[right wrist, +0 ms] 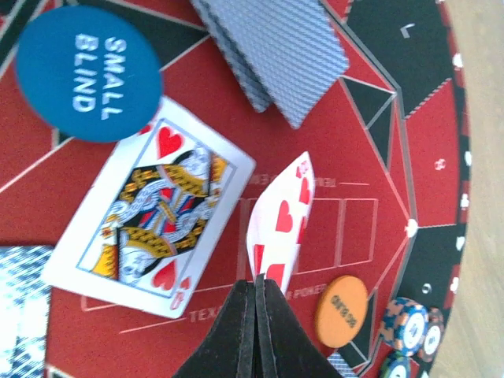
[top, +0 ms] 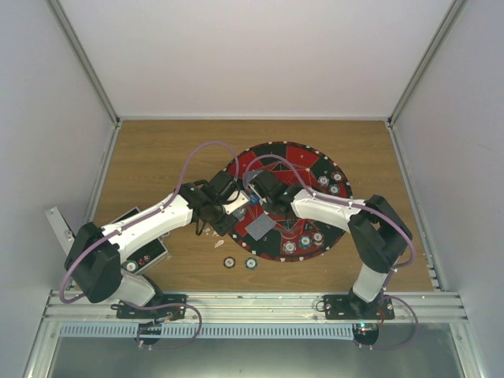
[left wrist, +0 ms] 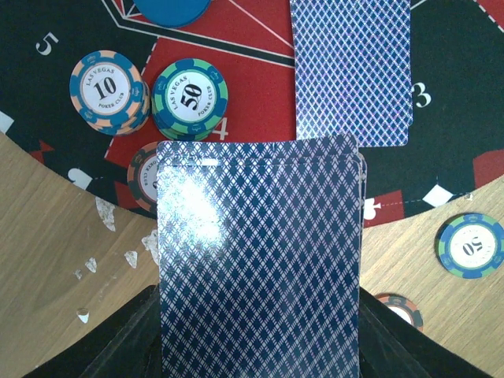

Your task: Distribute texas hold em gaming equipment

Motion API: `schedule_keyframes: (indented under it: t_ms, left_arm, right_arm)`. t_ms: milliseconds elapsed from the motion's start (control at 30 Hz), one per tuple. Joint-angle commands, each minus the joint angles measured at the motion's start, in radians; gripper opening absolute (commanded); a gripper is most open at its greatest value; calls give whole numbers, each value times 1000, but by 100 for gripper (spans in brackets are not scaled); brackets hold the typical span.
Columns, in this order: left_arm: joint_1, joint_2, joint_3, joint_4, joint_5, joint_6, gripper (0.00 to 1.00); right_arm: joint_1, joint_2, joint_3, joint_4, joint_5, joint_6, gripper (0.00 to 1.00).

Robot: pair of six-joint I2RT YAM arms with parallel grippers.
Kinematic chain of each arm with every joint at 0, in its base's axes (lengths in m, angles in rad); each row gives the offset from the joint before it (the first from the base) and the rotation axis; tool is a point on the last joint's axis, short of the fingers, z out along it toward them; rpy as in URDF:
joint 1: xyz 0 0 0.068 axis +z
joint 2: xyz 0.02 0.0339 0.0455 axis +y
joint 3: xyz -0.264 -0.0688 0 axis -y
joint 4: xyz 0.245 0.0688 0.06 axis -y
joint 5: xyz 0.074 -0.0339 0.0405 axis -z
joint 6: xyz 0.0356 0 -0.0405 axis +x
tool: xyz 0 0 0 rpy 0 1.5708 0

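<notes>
- Bending is seen in the red hearts card (right wrist: 283, 216), which is pinched by one end in the tightly shut right hand (right wrist: 257, 295), above the red middle of the round mat (right wrist: 354, 228).
- If it is squeezed harder or pushed down, a crease could be left in it, or it could be flicked out and dropped in the wrong spot.
- The queen of hearts (right wrist: 150, 216) is laid face up just beside it, so it could be covered or shoved if the held card is put down badly.
- The blue small blind disc (right wrist: 88, 72) and the orange disc (right wrist: 342, 309) are near too, and could be knocked.
- A pack of blue-backed cards (left wrist: 260, 252) is clamped in the left hand (left wrist: 260, 339), over the edge of the mat where the wooden worktop (left wrist: 47, 236) begins.
- More than one card seems to be held there, so extra cards could be let slip when only one is wanted.
- A red chip (left wrist: 144, 177) is partly hidden under the pack, and the 10 chip (left wrist: 108, 90) and the 50 chip (left wrist: 189, 96) are close by, so they could be tipped over if the pack is lowered.
- In the top view both hands are seen very close together, so they could be bumped into each other.
</notes>
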Motion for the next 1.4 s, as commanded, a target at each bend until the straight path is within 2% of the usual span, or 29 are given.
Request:
schedule_keyframes:
  t_ms: [0, 233, 467, 567, 633, 800, 933, 1067, 1167, 1267, 1367]
  left_arm:
    - [5, -30, -10, 33, -4, -5, 56]
    - [4, -38, -12, 34, 1, -7, 56]
    - [4, -49, -14, 34, 4, -7, 56]
    - [4, -53, -16, 35, 5, -8, 56]
    - [4, -54, -15, 35, 5, -8, 56]
    - [4, -57, -15, 35, 2, -8, 56]
    - [3, -59, -17, 38, 7, -7, 56]
    - [1, -60, -15, 37, 8, -4, 56]
    - [1, -62, -15, 36, 8, -4, 56]
    - [0, -65, -16, 36, 8, -4, 56]
    - [-1, -66, -17, 36, 7, -4, 56]
  right_arm:
    - [23, -31, -29, -31, -59, -8, 1]
    - [33, -33, -28, -94, -228, 0, 1]
    - [34, -12, -17, -95, -254, 18, 1]
    - [32, -7, 11, -109, -263, 39, 26]
    - [28, -23, 18, -115, -262, 52, 37]
    - [-34, -115, 34, -130, -290, 128, 50]
    - [-158, -175, 75, -152, -489, 233, 60]
    - [-279, -134, 132, -189, -930, 349, 66]
    - [-315, -26, 178, -237, -1219, 386, 69]
    - [-312, 73, 215, -267, -1404, 399, 69]
    - [-294, 145, 244, -283, -1465, 405, 70]
